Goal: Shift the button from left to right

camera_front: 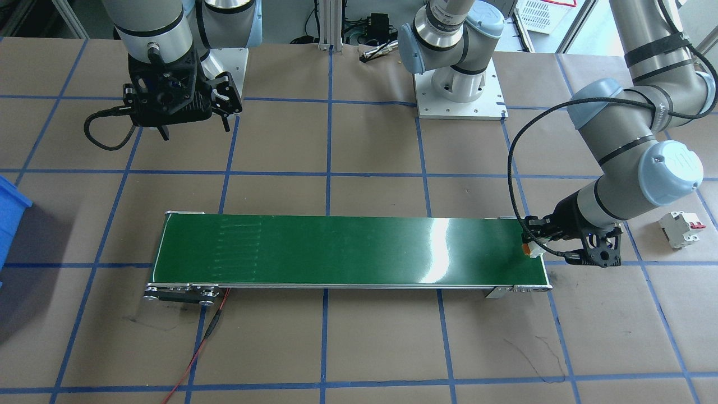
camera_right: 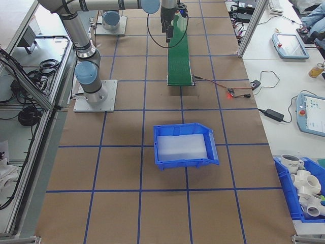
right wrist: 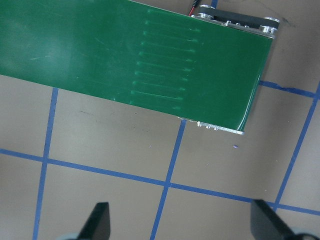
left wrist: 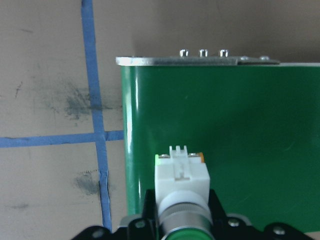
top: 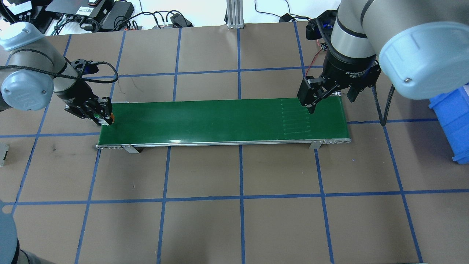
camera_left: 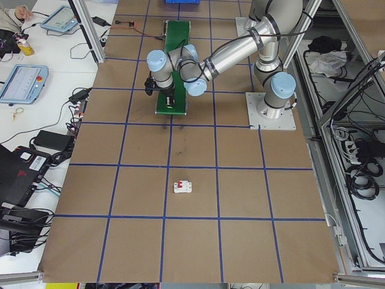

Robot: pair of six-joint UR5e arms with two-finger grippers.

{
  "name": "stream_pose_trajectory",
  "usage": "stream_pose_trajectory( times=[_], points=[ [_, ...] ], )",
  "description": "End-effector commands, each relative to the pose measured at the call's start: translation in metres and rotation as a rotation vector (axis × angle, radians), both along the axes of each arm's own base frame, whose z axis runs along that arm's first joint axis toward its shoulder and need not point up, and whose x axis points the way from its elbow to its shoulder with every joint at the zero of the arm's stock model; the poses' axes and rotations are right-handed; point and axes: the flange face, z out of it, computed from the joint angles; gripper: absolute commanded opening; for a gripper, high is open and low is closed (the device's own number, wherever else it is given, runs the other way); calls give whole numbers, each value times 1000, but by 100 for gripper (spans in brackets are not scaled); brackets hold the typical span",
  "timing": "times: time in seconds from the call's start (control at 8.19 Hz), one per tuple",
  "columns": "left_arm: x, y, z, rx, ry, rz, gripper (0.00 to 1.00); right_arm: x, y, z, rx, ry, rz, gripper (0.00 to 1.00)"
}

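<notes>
Left gripper (camera_front: 537, 245) grips the button (left wrist: 181, 182) by its round neck. It looks small, light and hard, with a smooth cap that could slip. Right gripper (top: 322, 96) hangs open.

The big table (top: 234, 220) is covered in brown paper with blue tape lines (top: 240, 198) making squares. At 3 o'clock in the overhead view a blue bin (top: 454, 121) sits at the edge. White side tables (camera_left: 54, 54) hold tablets (camera_left: 23, 81) and black cables (camera_left: 54, 141).
</notes>
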Motion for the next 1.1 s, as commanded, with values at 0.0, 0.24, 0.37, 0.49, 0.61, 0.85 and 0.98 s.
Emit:
stream_pose_trajectory(
  times=[0.0, 0.24, 0.37, 0.49, 0.61, 0.85, 0.98],
  points=[
    [-3, 1, -3, 9, 2, 7, 19, 1, -6, -7, 10, -1, -2, 100],
    [-13, 5, 10, 1, -4, -9, 92, 1, -5, -7, 15, 1, -4, 100],
    [-17, 8, 14, 4, -8, -14, 100, 0, -5, -7, 10, 2, -2, 100],
    [-20, 11, 16, 21, -16, -20, 100, 0, -5, -7, 12, 2, 1, 100],
    [-32, 21, 34, 45, -12, -5, 100, 0, -6, -7, 8, 2, -2, 100],
    [-66, 71, 103, 57, -22, 11, 100, 2, -14, -1, -64, -12, -2, 100],
    [-70, 86, 132, 6, -35, 9, 100, 2, -15, -1, -66, -13, -4, 100]
  ],
)
